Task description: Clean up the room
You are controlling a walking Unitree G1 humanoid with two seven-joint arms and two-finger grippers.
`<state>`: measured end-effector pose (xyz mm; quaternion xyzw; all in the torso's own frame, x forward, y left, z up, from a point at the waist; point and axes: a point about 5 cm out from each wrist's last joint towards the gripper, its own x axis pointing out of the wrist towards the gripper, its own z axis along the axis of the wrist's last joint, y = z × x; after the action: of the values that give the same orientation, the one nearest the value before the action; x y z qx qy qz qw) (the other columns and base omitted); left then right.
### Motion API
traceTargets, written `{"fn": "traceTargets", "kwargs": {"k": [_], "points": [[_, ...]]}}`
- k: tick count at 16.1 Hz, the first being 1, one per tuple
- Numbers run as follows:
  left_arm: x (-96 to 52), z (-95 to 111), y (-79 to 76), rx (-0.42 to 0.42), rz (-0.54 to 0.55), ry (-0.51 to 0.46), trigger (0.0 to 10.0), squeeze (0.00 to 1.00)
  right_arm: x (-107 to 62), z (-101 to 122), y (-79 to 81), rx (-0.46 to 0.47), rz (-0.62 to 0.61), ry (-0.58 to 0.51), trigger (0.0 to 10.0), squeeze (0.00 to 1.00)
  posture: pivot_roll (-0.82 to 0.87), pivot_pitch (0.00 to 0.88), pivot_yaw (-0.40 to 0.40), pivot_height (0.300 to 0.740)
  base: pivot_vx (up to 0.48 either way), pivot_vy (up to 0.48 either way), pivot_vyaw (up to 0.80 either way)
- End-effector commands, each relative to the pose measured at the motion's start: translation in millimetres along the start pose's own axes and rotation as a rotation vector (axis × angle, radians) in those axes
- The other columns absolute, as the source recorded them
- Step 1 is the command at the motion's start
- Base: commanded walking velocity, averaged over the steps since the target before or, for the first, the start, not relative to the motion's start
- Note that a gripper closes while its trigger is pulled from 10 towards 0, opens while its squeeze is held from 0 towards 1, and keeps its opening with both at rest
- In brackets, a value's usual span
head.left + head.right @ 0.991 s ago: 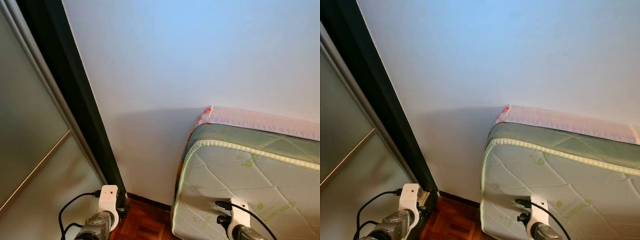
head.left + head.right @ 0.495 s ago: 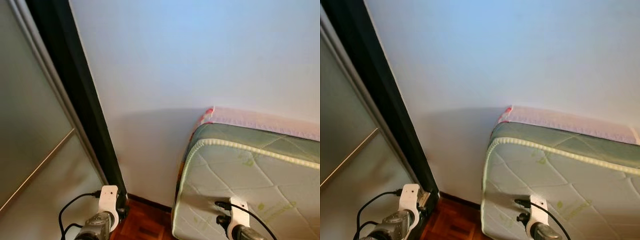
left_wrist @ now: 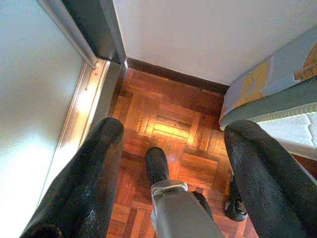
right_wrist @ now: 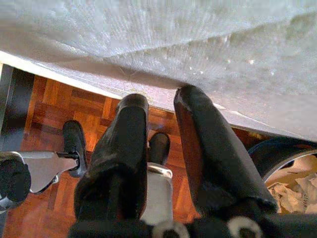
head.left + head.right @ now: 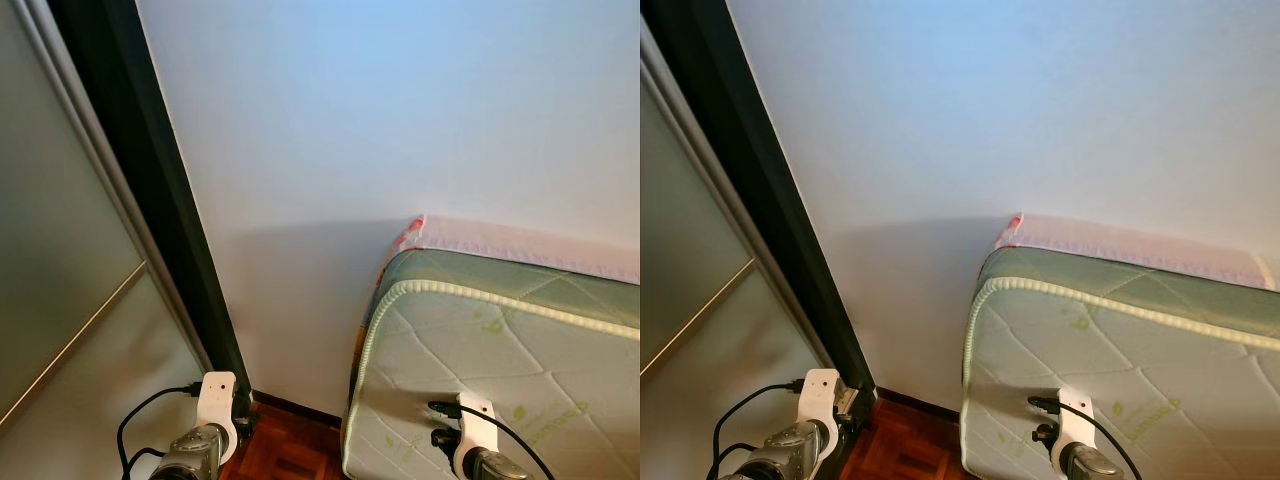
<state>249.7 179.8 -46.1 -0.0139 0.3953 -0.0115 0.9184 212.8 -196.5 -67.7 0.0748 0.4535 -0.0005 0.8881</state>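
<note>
Mattress (image 5: 500, 350): judged bulky, soft, shape-holding; best gripped at its piped edge.
Left gripper (image 3: 168, 144): spread wide, nothing held.
Right gripper (image 4: 161, 129): narrowly parted, nothing held.

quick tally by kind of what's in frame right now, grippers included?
Grippers: 2, left gripper, right gripper
Mattresses: 1, mattress
Sliding doors: 1, sliding door
Bins: 1, bin with crumpled paper
Total: 5
</note>
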Motion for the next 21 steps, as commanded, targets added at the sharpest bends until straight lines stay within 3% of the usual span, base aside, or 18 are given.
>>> {"fn": "traceTargets", "kwargs": {"k": [1,13,21], "points": [[-0.2,-1.7,0.5,0.005,-0.003,0.012,10.0,0.00,0.8,15.7,0.2,-0.014,0.002,-0.047,10.0,0.00,0.14,0.000,-0.017,0.740,-0.259,0.000,0.00],[-0.3,-1.4,1.5,0.009,-0.004,0.012,10.0,0.00,1.0,15.9,1.7,-0.008,0.016,-0.049,10.0,0.00,0.14,0.003,-0.013,0.740,-0.259,0.000,0.00],[-0.1,0.3,1.6,-0.008,0.004,0.000,10.0,0.00,1.1,17.0,0.6,0.003,-0.005,-0.055,10.0,0.00,0.13,0.011,-0.013,0.740,0.000,0.000,0.00]]}}
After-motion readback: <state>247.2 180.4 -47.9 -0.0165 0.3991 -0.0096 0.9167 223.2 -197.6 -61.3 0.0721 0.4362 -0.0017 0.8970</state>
